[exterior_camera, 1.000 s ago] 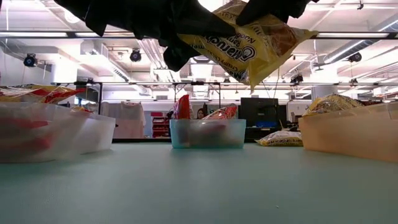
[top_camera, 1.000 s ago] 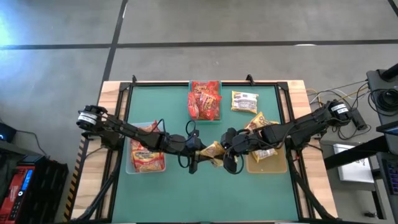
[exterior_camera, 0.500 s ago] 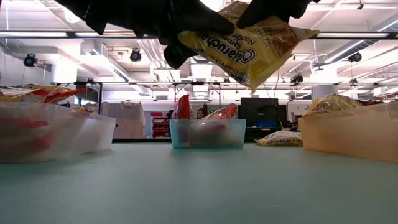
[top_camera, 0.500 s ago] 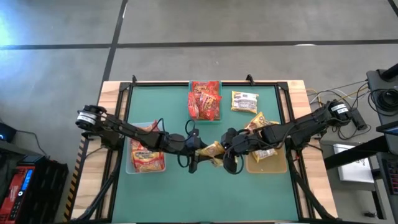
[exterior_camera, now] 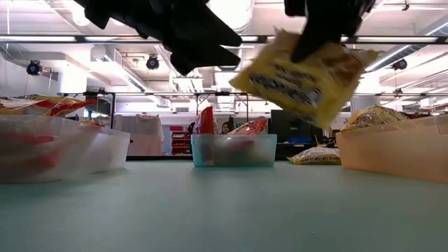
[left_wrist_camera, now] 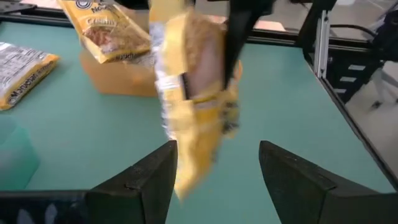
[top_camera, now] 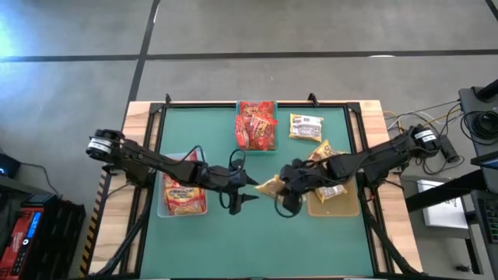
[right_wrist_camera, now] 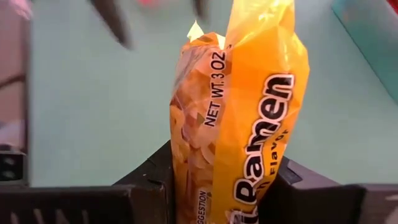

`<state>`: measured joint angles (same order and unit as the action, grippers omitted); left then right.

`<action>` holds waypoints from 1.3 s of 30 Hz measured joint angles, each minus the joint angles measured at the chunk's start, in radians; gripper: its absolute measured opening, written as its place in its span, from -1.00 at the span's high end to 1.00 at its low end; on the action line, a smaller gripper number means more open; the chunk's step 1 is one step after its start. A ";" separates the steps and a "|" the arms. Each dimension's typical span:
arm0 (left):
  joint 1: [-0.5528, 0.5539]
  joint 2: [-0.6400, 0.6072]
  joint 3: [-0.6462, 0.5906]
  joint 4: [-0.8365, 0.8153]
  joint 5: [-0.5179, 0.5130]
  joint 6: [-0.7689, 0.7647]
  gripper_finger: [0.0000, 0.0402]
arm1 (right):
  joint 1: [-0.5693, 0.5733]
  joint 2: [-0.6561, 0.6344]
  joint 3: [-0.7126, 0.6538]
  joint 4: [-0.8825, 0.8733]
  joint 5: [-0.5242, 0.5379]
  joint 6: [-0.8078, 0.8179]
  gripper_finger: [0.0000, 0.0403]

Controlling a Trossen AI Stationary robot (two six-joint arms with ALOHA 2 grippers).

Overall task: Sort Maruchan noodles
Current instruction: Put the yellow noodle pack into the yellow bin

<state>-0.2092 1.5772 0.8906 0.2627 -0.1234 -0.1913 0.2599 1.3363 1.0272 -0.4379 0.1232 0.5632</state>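
My right gripper (top_camera: pixel 282 189) clamps the yellow ramen packet (top_camera: pixel 271 186) mid-air over table centre; left gripper (top_camera: pixel 243 189) just beside it, jaws spread, empty. Packet looks light, crinkly, slippery, brittle inside; I'd pinch a sealed edge.

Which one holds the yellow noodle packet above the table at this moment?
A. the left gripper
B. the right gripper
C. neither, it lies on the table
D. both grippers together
B: the right gripper is shut on the yellow packet; the left gripper is open and apart from it.
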 joint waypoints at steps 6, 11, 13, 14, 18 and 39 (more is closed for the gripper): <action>0.003 -0.042 0.000 -0.030 -0.033 0.000 -0.04 | -0.023 -0.001 0.093 -0.288 0.003 0.041 0.36; 0.004 -0.045 0.000 -0.053 -0.061 0.000 -0.04 | -0.023 -0.004 0.214 -0.578 0.018 0.031 0.37; 0.004 -0.044 0.000 -0.055 -0.061 0.000 -0.04 | -0.022 -0.005 0.247 -0.684 0.018 0.027 0.37; 0.004 -0.044 0.000 -0.057 -0.061 0.000 -0.04 | -0.021 -0.005 0.260 -0.735 0.018 0.028 0.36; 0.003 -0.044 -0.003 -0.061 -0.072 0.000 -0.04 | -0.021 -0.005 0.279 -0.913 0.035 0.058 0.35; 0.009 -0.042 -0.004 -0.062 -0.208 0.027 -0.04 | -0.025 -0.005 0.156 -1.109 0.233 0.166 -0.12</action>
<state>-0.2002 1.5349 0.8864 0.2005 -0.3316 -0.1638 0.2345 1.3308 1.1831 -1.5471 0.3562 0.7292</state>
